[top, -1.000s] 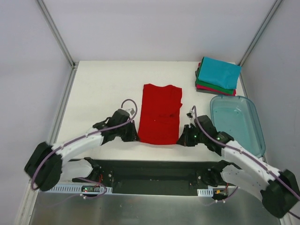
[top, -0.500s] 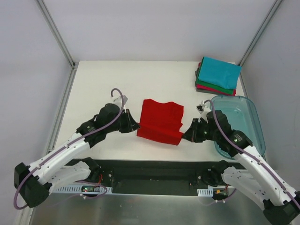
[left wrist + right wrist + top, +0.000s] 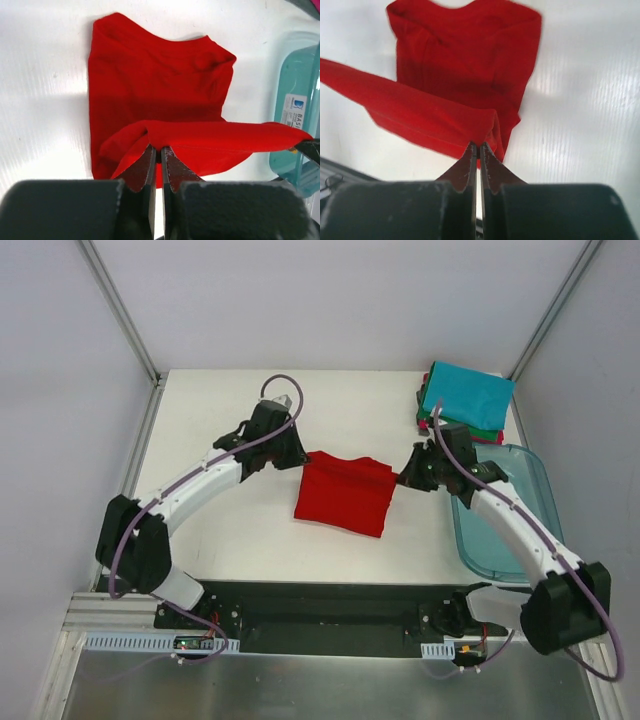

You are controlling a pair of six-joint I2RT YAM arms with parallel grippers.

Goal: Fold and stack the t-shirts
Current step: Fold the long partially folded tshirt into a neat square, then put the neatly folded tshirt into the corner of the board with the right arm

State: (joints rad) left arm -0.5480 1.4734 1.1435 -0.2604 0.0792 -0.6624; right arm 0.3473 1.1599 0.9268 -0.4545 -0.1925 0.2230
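White table, red t-shirt hem carried farther back than before, both jaws clenched on it

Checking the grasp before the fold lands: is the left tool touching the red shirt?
Touching. The left wrist view shows the left tool shut on a lifted edge of the red shirt, with no gap.

I've got the left arm in white shells with black joints, and a purple cable arching at its wrist's twelve o'clock. The right arm matches: white, black, purple. Left gripper: dark tapered fingers, brownish inner faces, grainy black housing at six o'clock. The right gripper looks identical.
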